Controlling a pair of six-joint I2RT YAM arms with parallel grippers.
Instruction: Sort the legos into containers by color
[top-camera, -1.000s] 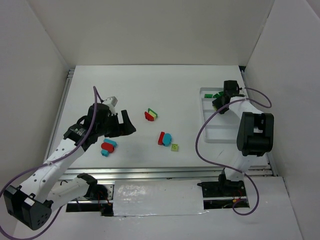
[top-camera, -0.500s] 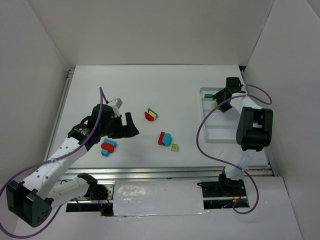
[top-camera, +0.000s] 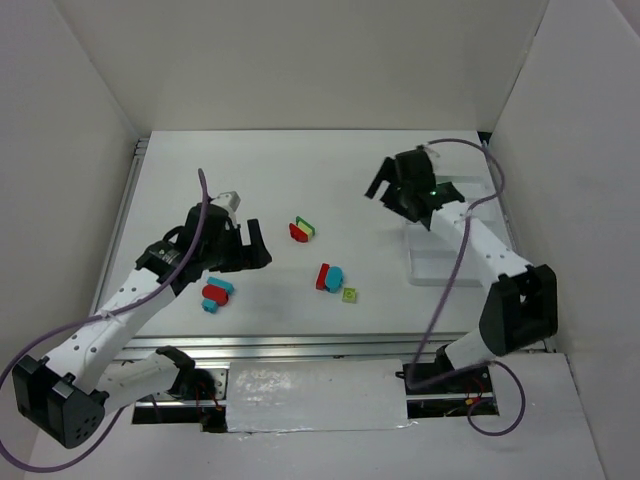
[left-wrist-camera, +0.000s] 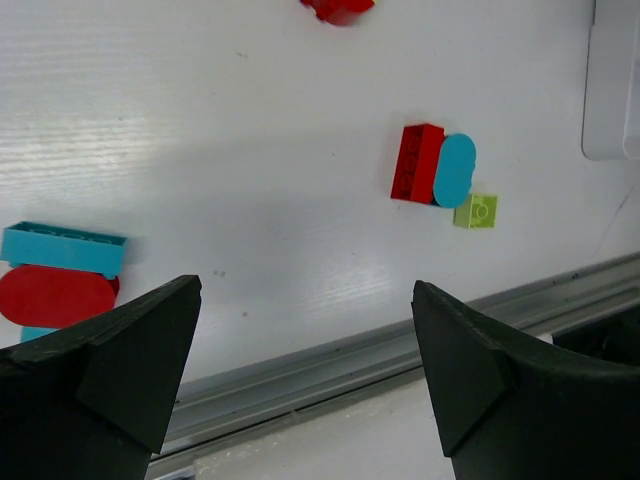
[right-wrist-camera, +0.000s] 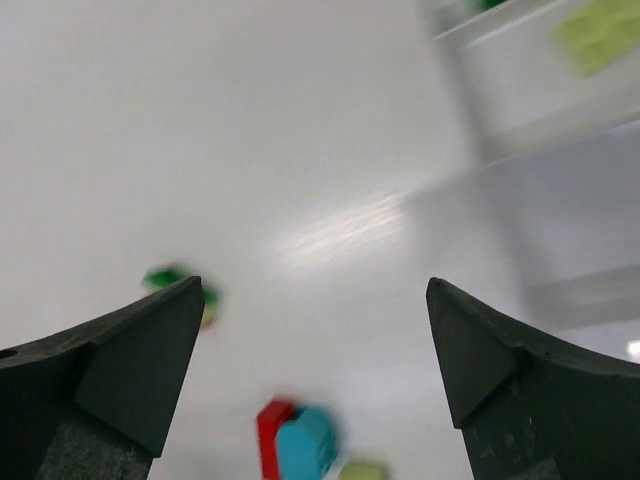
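Note:
Loose legos lie on the white table: a red and green pair (top-camera: 300, 230), a red brick (left-wrist-camera: 417, 163) touching a cyan oval (left-wrist-camera: 454, 170), and a yellow-green stud (left-wrist-camera: 476, 211) beside them. A cyan brick (left-wrist-camera: 63, 248) rests against a red oval (left-wrist-camera: 50, 296) by my left finger. My left gripper (top-camera: 258, 245) hangs open and empty between these groups. My right gripper (top-camera: 385, 190) is open and empty, left of the white tray (top-camera: 440, 262). In the blurred right wrist view, the tray (right-wrist-camera: 500, 60) holds a yellow-green lego (right-wrist-camera: 600, 35).
The right arm's forearm crosses over the tray's middle and hides part of it in the top view. A metal rail (left-wrist-camera: 400, 345) runs along the table's near edge. White walls enclose the table on three sides.
The right gripper opened and swung left, away from the tray's far end, out over the table. The left gripper shifted only slightly.

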